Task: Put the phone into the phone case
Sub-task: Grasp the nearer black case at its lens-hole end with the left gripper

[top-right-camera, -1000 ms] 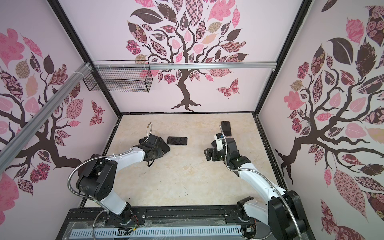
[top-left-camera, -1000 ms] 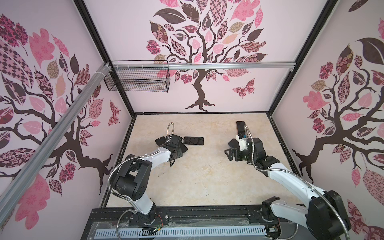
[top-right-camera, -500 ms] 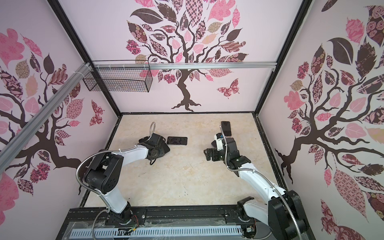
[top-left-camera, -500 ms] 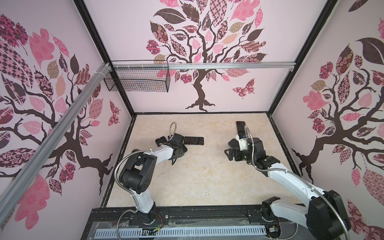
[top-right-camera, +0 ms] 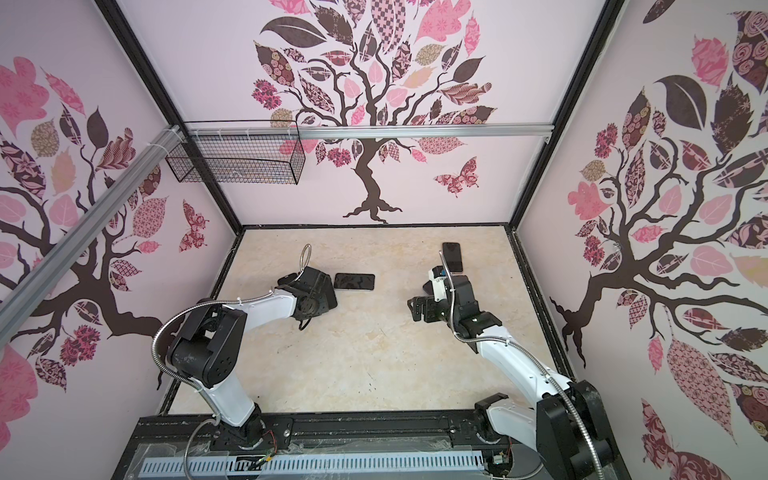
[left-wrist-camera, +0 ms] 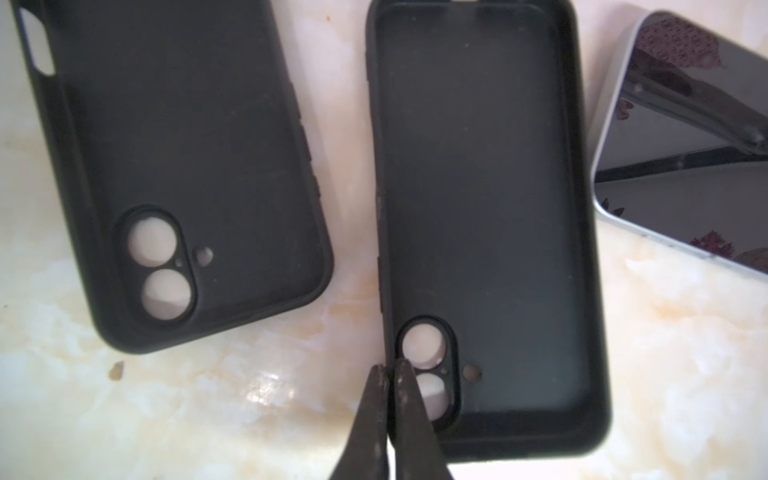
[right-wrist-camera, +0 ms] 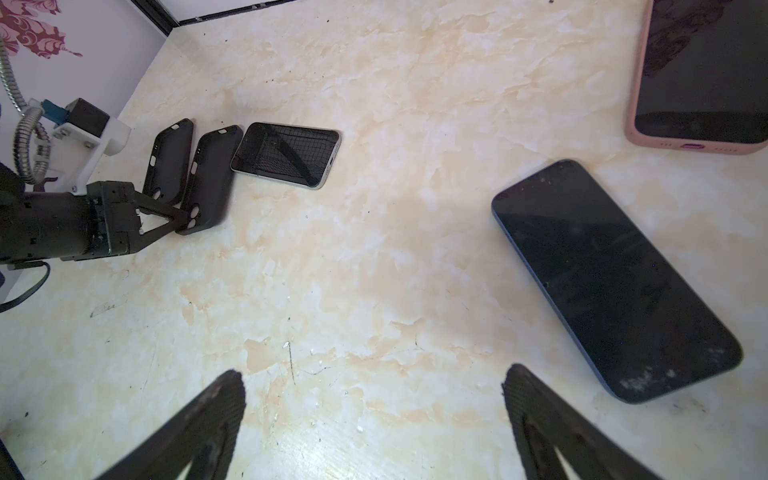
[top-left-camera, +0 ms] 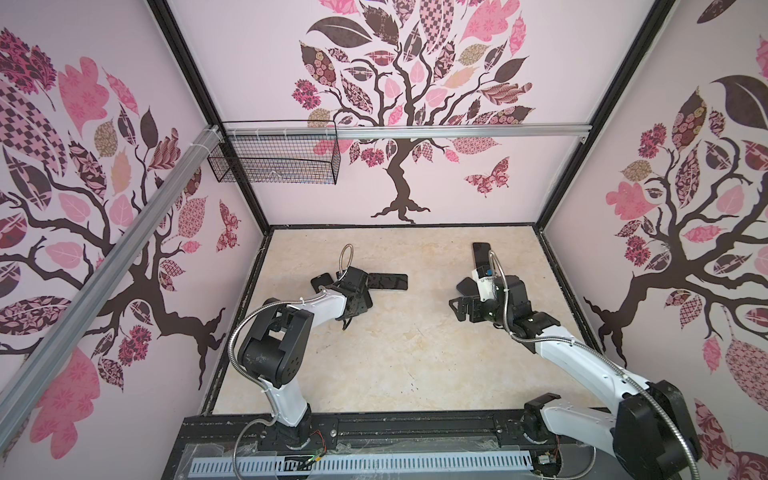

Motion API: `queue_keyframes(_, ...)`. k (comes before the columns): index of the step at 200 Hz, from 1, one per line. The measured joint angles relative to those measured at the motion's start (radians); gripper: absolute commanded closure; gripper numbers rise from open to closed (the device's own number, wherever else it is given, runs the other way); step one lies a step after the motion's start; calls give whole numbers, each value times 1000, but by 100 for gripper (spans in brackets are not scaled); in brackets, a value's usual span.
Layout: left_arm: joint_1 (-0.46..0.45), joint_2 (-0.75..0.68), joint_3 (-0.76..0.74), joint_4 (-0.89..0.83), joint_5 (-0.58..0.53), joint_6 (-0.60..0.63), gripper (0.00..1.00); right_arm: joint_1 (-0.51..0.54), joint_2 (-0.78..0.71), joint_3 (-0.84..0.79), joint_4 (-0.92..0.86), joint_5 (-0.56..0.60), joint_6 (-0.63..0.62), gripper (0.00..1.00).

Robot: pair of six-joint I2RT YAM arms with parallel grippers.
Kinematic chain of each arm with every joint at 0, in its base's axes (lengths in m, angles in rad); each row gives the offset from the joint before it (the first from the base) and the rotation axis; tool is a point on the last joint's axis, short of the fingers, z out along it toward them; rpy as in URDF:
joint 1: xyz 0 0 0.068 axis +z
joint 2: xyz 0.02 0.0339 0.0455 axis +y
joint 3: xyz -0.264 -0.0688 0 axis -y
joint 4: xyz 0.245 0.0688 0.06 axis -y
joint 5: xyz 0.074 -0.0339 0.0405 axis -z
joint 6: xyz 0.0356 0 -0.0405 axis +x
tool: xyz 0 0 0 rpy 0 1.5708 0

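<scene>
1. The left arm point(top-left-camera: 328, 303) reaches over the far left part of the marbled tabletop point(top-left-camera: 415, 357). In both top views its wrist hides much of what lies beneath it.
2. The left jaws are clamped shut on the thin side wall of a black case point(left-wrist-camera: 486, 208), right beside its camera cut-out. The fingers point(left-wrist-camera: 365, 415) are pressed almost together, with the rim pinched between them.
3. The case lies open side up and empty. A second case point(left-wrist-camera: 187, 145), also open side up, lies just to its left with a strip of tabletop between them.
4. The phone point(top-left-camera: 388, 281), silver-edged and screen up, lies flat just to the right of the held case and outside it. Whether their nearest corners touch cannot be told.
5. The right arm point(top-left-camera: 582, 353) stretches over the right half of the tabletop. The right jaws are spread wide and hold nothing, poised over bare surface.
6. A blue phone point(right-wrist-camera: 615, 282) lies screen up just beyond the right jaws, on their far side.
7. A pink-cased phone point(right-wrist-camera: 702, 70) lies farther back, also screen up, well apart from the black cases.
</scene>
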Motion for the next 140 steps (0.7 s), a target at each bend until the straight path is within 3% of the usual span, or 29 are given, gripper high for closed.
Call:
queue_keyframes(88, -20, -155, -2, -125, 30, 105, 100, 0, 0, 0, 0, 0, 0, 0)
queue_keyframes(140, -158, -187, 7, -270, 51, 207, 100, 0, 0, 0, -2, 19, 1, 1)
